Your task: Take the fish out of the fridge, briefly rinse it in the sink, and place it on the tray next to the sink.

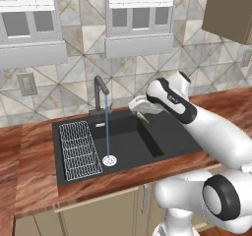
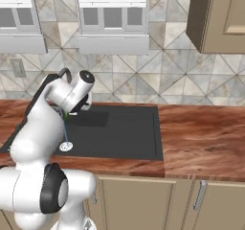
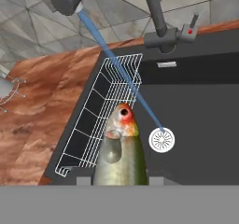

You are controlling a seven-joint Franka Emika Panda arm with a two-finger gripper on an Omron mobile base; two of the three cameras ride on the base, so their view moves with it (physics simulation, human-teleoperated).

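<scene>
Fish (image 3: 120, 155) sits clamped in the gripper (image 1: 142, 113), low centre of the hand view, hanging over the sink (image 1: 167, 141) just beside the running water (image 3: 121, 69), probably for its rinse.

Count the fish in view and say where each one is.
1. The fish is held in the gripper over the sink, beside the running water stream. Others could be hidden.
</scene>
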